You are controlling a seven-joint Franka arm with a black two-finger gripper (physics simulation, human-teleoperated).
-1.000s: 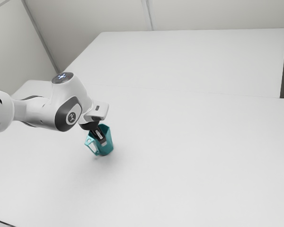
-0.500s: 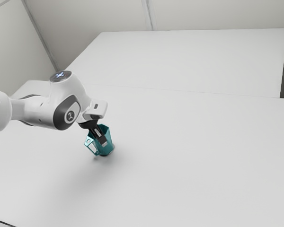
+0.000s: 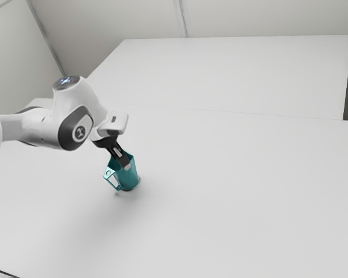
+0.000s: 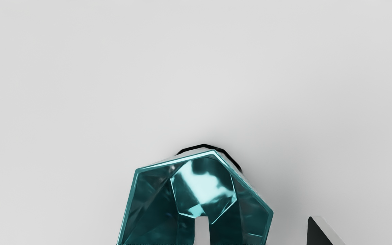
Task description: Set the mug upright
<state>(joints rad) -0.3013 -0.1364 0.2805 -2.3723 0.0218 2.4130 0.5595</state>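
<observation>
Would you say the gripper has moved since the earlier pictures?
Yes. Judged against the table, the gripper has risen, shifting slightly toward the exterior view's left, with its tips now nearer the mug's rim.

From my end I can make out no words, numbers or brand name, but the arm [image 3: 27,125] does bear two marks. One is a small pale emblem [image 3: 80,132] on a dark disc, set in the side of the joint nearest the hand; its shape is too small for me to read as letters. The other is a bluish-white lit sign [image 3: 66,81] on the round dark cap atop that same joint, and I can't tell what it spells or depicts.
</observation>
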